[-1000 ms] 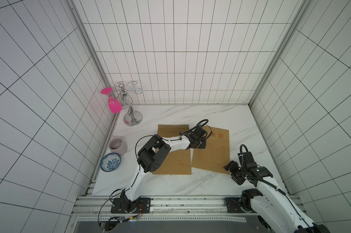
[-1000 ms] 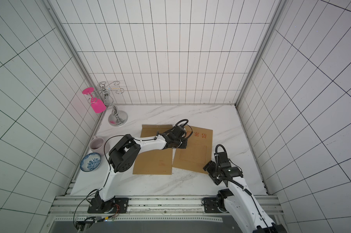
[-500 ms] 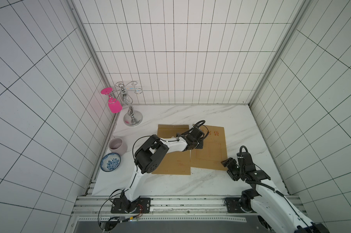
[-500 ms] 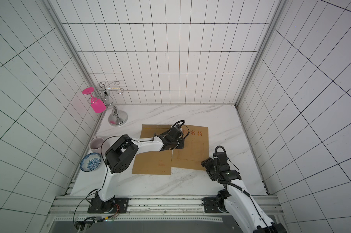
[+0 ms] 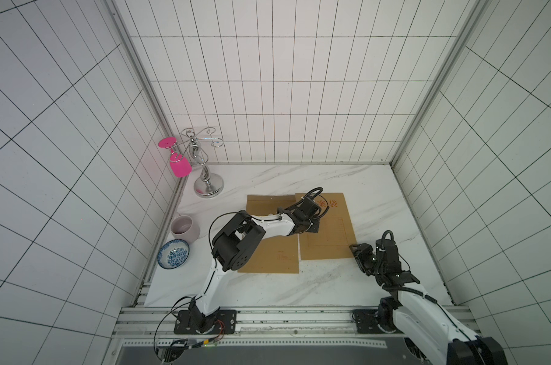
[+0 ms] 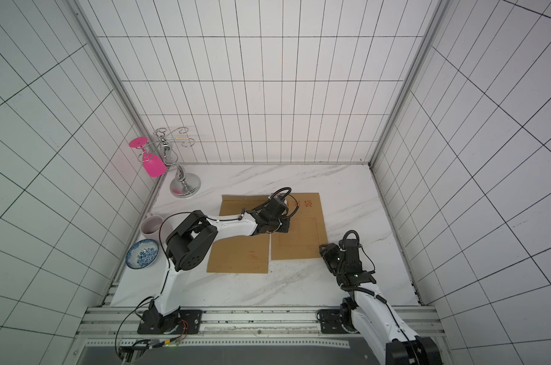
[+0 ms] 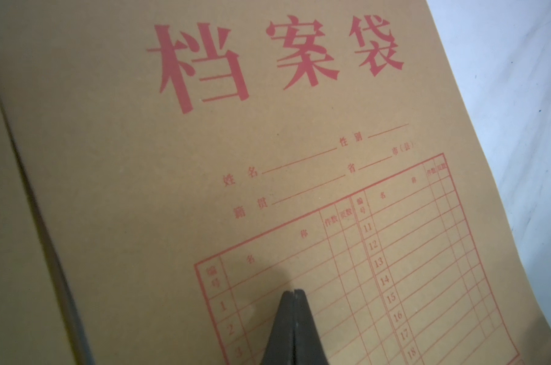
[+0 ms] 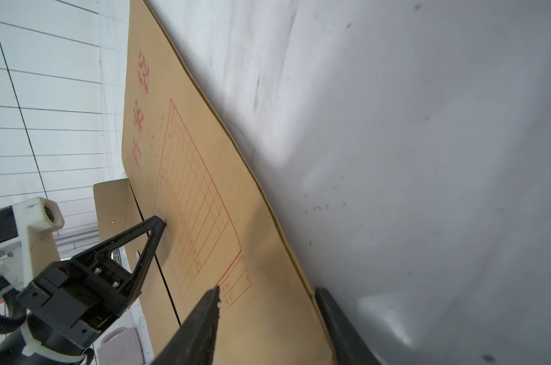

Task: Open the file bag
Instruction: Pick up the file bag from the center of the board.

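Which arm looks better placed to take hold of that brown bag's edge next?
Right, probably. The right gripper, jaws open, straddles an edge of the file bag; the left gripper is shut, pressing down on its printed face.

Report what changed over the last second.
The left gripper, shut and pressing on the printed file bag, swung it straight, beside the other bag. The right gripper advanced to the bag's near corner, fingers narrowing astride its edge; not yet gripped. The cup, bowl and glass rack stayed put.
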Controlling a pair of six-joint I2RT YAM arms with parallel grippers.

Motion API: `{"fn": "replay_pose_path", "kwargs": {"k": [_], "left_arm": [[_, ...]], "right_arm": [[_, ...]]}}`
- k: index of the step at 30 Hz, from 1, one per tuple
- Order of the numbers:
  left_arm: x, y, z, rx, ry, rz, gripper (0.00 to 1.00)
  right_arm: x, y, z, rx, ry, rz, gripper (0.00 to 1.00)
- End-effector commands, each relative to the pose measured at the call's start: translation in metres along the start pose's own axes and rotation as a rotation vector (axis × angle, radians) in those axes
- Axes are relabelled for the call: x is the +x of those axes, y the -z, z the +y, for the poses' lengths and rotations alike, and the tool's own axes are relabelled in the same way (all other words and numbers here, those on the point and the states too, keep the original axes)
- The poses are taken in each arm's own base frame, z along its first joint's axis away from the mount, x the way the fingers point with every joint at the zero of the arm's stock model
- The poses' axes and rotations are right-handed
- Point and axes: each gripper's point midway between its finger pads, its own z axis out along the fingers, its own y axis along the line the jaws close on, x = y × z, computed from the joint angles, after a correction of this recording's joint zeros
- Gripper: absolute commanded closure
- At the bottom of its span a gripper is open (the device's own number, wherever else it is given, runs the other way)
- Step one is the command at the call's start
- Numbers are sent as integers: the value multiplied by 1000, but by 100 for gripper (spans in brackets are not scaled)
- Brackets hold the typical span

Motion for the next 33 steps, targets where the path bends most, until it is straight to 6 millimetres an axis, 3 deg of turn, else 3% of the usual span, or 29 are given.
{"fn": "replay_pose_path", "kwargs": {"k": [1, 11, 20, 23, 25, 28, 30, 33], "left_arm": [[46, -22, 14, -36, -47, 149, 100], [39, -20, 9, -26, -85, 140, 100], [23, -6, -9, 26, -41, 112, 100], [-8, 27, -41, 105, -42, 34, 96], [-38, 63, -67, 151, -72, -61, 85], [-81, 125, -96, 174, -131, -223, 81], [-102, 164, -104, 178, -147, -317, 81], [-118, 200, -97, 167, -134, -402, 79]], "right_arm": [[8, -9, -16, 9, -12, 34, 52], [-3, -12, -12, 18, 10, -1, 88], [-16, 15, 9, 9, 120, -65, 100], [-22, 32, 25, 20, 208, -80, 100], [-28, 44, 37, 25, 263, -101, 100], [-35, 62, 56, 28, 350, -118, 100], [-38, 74, 69, 31, 404, -122, 100], [-41, 92, 88, 36, 481, -123, 100]]}}
